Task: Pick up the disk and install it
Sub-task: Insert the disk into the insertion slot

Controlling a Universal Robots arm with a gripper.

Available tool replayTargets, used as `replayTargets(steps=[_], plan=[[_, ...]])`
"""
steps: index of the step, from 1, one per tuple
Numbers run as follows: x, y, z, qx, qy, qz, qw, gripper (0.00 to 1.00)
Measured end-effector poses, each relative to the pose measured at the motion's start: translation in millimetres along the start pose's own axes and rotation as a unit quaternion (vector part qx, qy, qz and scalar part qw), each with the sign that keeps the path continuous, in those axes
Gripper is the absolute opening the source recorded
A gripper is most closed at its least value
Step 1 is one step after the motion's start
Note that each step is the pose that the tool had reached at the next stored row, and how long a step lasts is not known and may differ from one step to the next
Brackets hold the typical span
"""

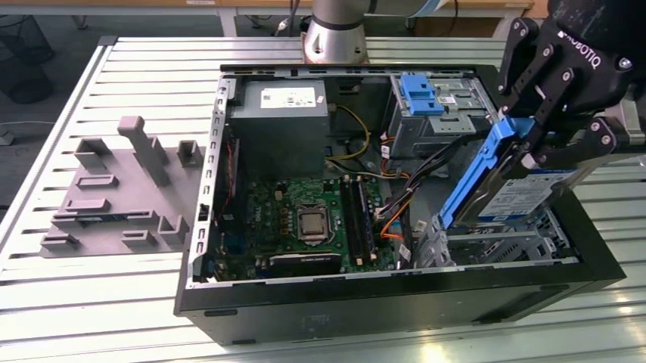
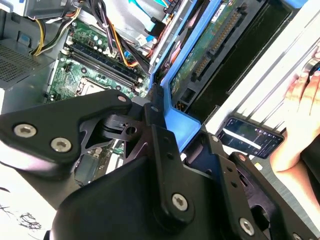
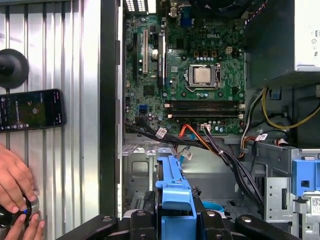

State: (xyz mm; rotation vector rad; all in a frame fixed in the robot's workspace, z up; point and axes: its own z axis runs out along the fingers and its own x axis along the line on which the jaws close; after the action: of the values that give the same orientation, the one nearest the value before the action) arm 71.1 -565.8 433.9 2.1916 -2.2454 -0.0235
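The gripper pinched the disk by its blue carrier, fingers pressed against the bracket's upper end; the disk hung tilted, its lower end at the mouth of the metal bay in the corner of the open case on the exterior view's right, seemingly not yet seated, though the contact there was hard to make out. A bundle of cables ran just beside the bay; judged from that, a cable could be trapped or a connector knocked as the disk went down; held so askew, the carrier might jam on the bay's rails. A person's hand and a phone lay on the bench near the case, close enough for a sweeping arm to strike them. The disk's white-and-blue label bore print; I read none of it out.
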Motion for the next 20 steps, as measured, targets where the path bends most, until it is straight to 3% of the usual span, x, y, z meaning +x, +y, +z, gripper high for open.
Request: replayTargets(steps=[5,14,20], plan=[[0.9,-0.1,2.8,0.0000,0.0000,0.001,1.0000,0.36],[1.4,-0.2,13.4,0.0000,-0.0006,0.004,1.0000,0.36],[1.4,-0.2,13.7,0.0000,-0.0006,0.004,1.0000,0.36]])
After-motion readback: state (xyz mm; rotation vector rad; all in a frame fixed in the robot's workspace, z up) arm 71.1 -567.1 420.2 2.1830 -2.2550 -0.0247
